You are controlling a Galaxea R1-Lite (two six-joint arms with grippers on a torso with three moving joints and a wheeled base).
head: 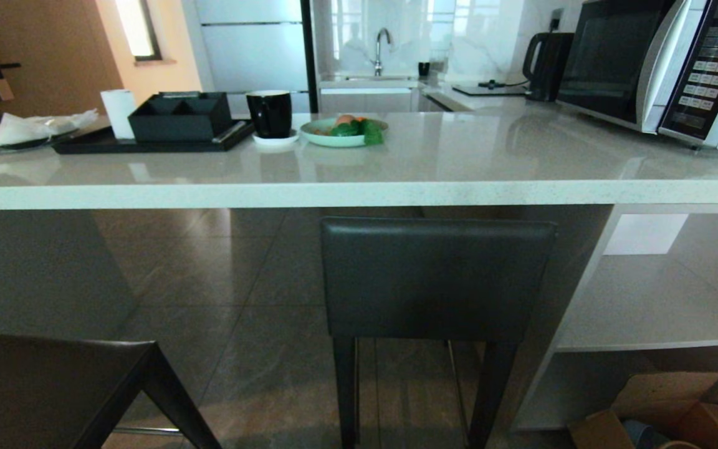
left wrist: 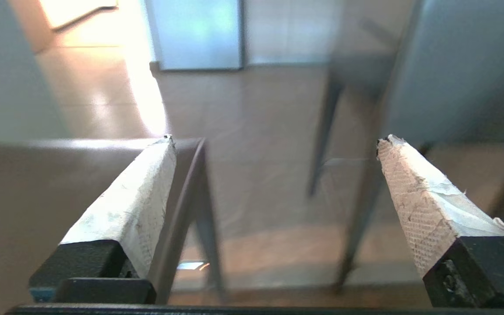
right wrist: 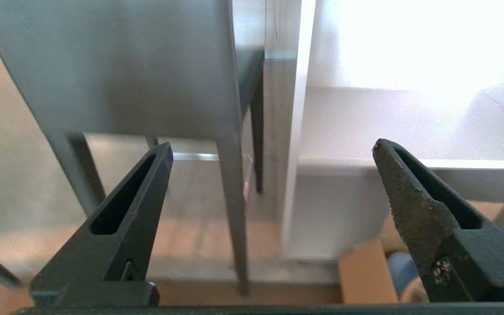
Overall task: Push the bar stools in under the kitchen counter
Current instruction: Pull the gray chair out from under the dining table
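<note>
One bar stool (head: 437, 280) stands with its backrest just below the edge of the kitchen worktop (head: 359, 193), beside the white shelves (head: 658, 305), seemingly tucked in already; the other stool (head: 53, 386) sits nearer the robot on its left, clear of the worktop, so it likely needs the push. Both grippers hold nothing, jaws wide (probably readied for the shove): the left gripper (left wrist: 276, 144) has the near stool's backrest (left wrist: 37, 197) behind one jaw, the right gripper (right wrist: 274, 148) faces the tucked stool (right wrist: 138, 70), apart from it
</note>
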